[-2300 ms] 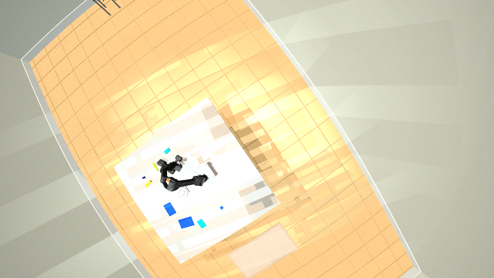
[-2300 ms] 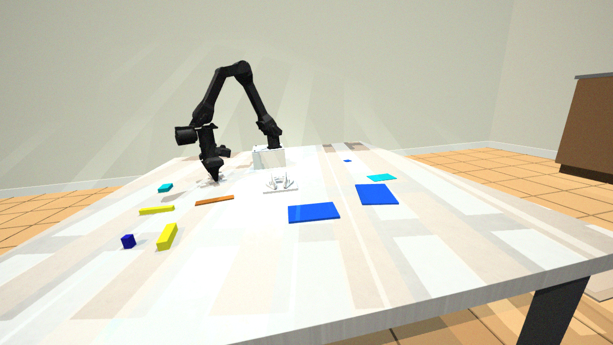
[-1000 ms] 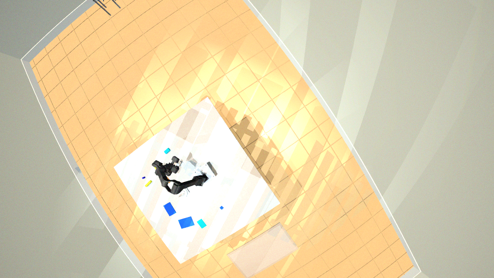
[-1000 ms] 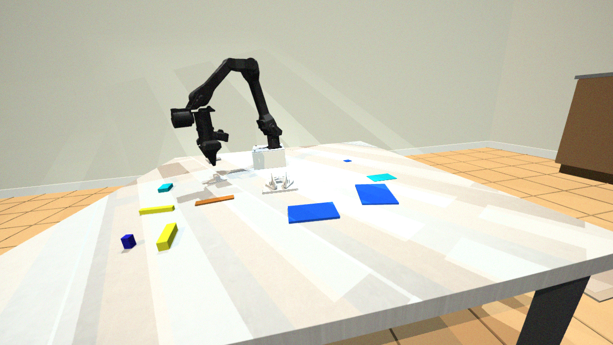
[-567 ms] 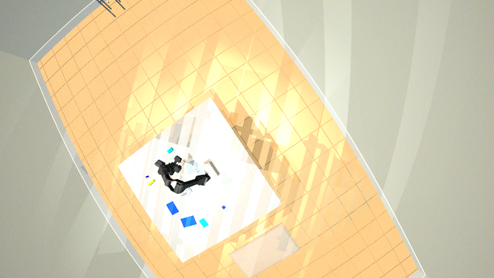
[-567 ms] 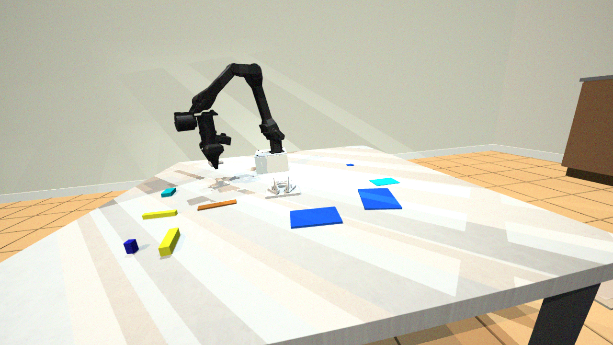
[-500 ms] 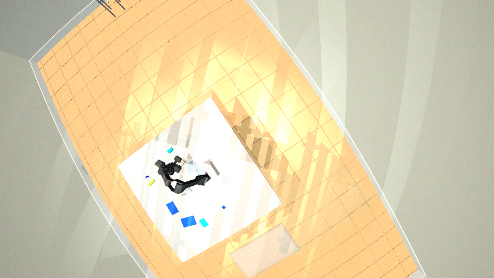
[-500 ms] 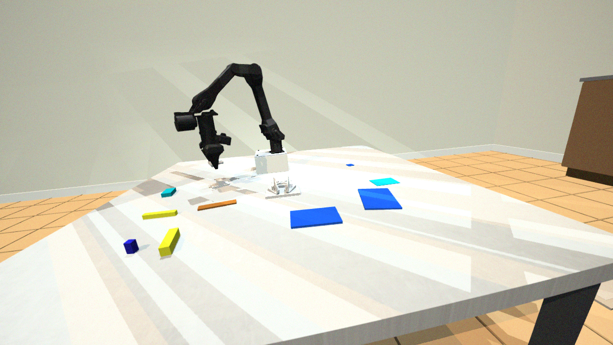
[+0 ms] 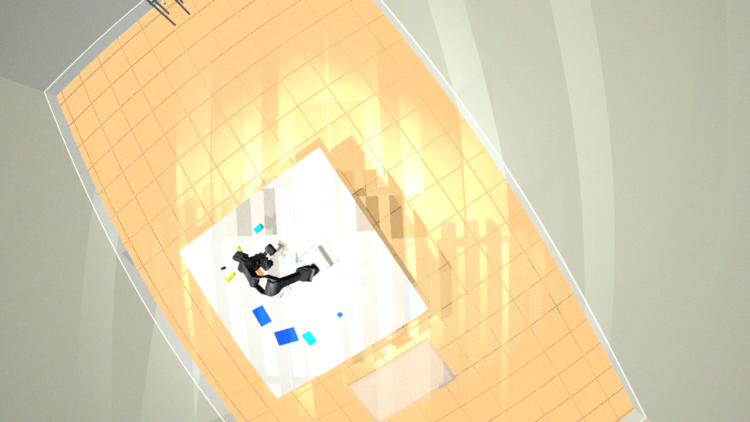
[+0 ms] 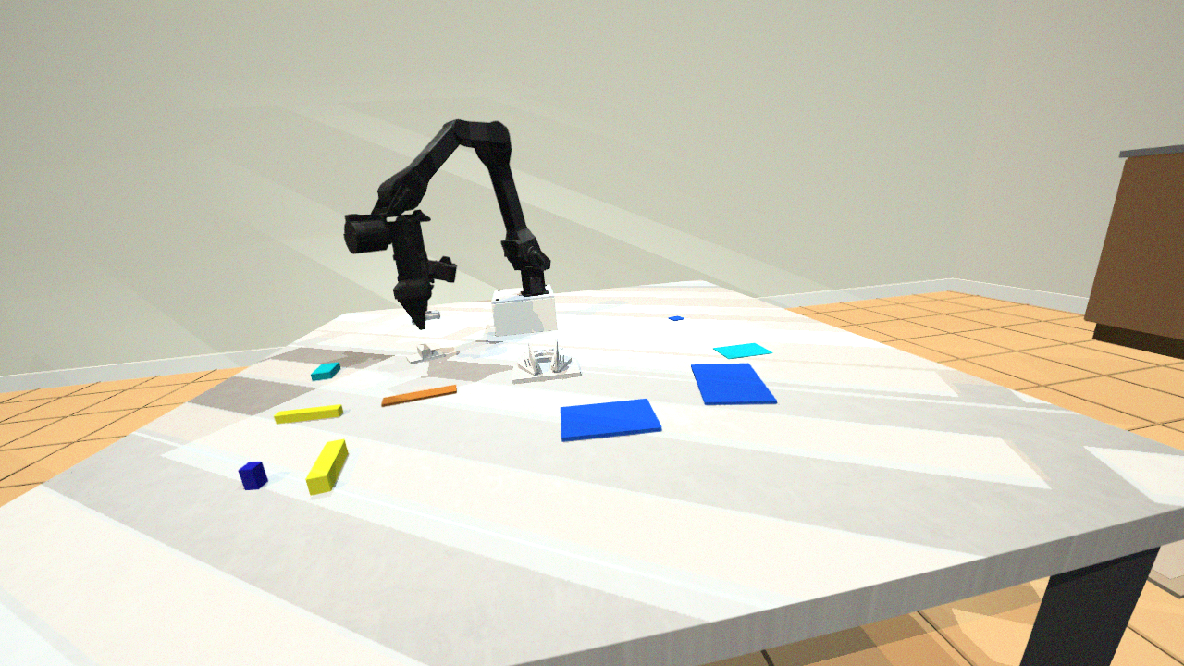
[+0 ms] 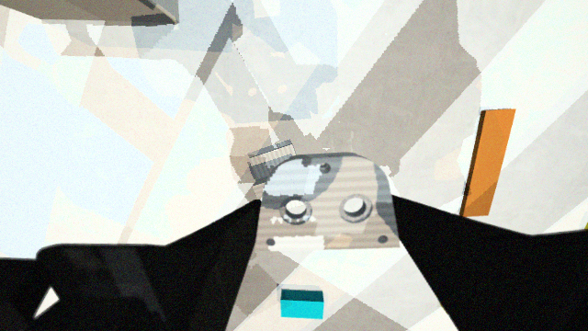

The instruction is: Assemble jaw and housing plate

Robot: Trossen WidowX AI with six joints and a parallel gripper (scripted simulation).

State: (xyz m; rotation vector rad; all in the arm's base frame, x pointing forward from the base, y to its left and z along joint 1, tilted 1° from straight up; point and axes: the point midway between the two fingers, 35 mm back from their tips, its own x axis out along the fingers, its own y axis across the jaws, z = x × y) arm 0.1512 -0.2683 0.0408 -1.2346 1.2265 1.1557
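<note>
My gripper is shut on the pale housing plate, which has two large round holes and is pinched by its sides. They hang above the table, over a small pale stand. In the wrist view a grey ribbed piece shows past the plate's far edge, partly hidden by it. The white assembly stands apart, right of the gripper in the exterior view, with slanted pointed pieces rising from its flat base. The pins, and whether both jaws sit on them with teeth meshed, are too small to tell.
The white robot base is behind the assembly. An orange bar, a cyan block and two yellow bars lie nearby. Blue plates lie right of the assembly.
</note>
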